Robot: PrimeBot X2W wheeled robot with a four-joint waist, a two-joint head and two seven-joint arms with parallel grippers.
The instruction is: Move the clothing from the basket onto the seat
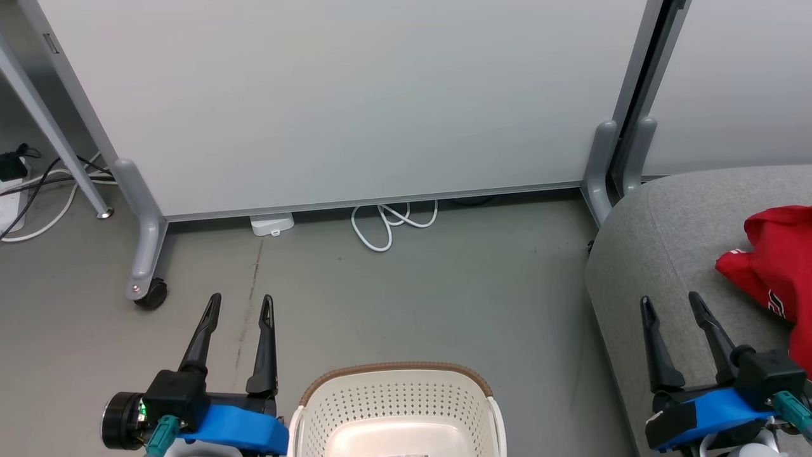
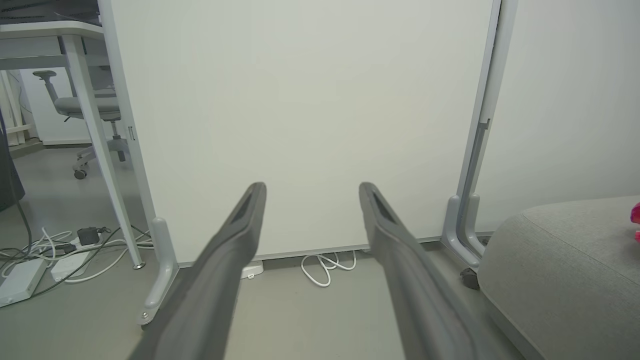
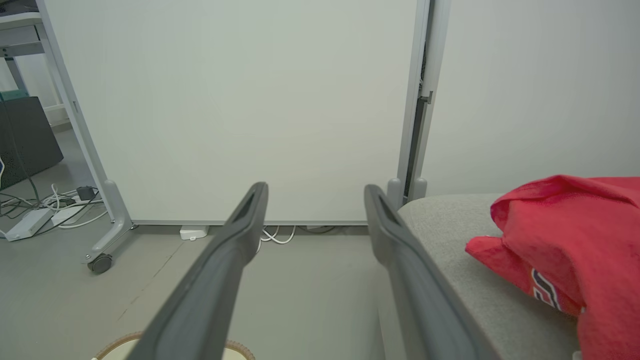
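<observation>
Lying crumpled on the grey seat (image 1: 666, 254) — bright red clothing (image 1: 777, 266).

Head cam is looking fwd & down, basket (image 1: 396, 397) close at bottom edge. Both wrist cams are sitting low, facing the partition (image 2: 300, 125); all 3 are sharing partition & seat (image 3: 450, 220) corner.

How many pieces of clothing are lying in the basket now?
0. The basket shows a bare bottom, though its near end is cut off and could hide some. The red clothing lies on the seat.
</observation>
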